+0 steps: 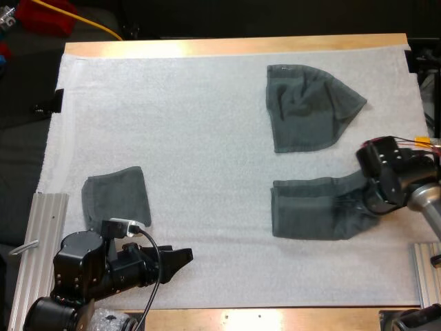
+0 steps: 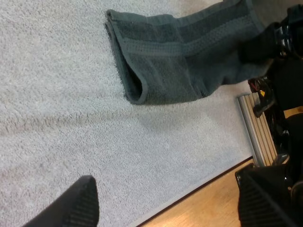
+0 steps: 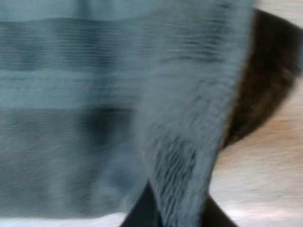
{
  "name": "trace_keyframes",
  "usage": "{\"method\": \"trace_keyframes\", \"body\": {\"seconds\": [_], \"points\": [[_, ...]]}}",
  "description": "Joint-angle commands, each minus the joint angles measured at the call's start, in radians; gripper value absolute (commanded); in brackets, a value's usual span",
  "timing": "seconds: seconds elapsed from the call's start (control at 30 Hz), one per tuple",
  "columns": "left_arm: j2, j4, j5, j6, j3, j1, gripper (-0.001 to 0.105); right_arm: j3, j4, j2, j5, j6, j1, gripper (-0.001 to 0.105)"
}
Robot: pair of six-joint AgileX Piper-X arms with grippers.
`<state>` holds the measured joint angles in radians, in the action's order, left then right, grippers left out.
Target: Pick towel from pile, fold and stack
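The right gripper (image 1: 364,198) is clamped on the right end of a half-folded dark grey-green towel (image 1: 310,210) lying on the white mat (image 1: 207,138) at the right side of the wooden table (image 1: 207,47). The left gripper (image 1: 180,262), fingers apart and holding nothing, is near a small folded dark grey-green towel (image 1: 117,196) at the mat's left. A crumpled dark grey-green towel (image 1: 306,107) lies farther back.

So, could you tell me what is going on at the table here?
The right gripper is shut on one end of a half-folded towel that lies on the white mat. The left gripper is open near the mat's front edge, not far from a folded towel. A crumpled towel lies farther back.
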<state>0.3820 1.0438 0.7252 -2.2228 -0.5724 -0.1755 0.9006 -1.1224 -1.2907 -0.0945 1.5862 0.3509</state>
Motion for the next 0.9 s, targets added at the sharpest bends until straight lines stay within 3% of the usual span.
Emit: {"method": "trace_keyframes", "body": {"seconds": [0.0,0.1,0.3,0.4,0.87], "points": [[-0.003,-0.002,-0.012,0.006,-0.006,0.002,0.06,0.009,0.018,0.007,0.038,-0.021,0.025,0.003],[-0.003,-0.002,-0.012,0.006,-0.006,0.002,0.06,0.009,0.073,0.007,0.118,-0.084,0.097,0.003],[-0.003,-0.002,-0.012,0.006,-0.006,0.002,0.06,0.009,0.175,-0.033,0.139,-0.22,0.185,0.003],[-0.003,-0.002,-0.012,0.006,-0.006,0.002,0.06,0.009,0.181,-0.086,0.211,-0.223,0.193,0.003],[-0.003,-0.002,-0.012,0.006,-0.006,0.002,0.06,0.009,0.224,-0.233,0.282,-0.255,0.201,0.003]]}}
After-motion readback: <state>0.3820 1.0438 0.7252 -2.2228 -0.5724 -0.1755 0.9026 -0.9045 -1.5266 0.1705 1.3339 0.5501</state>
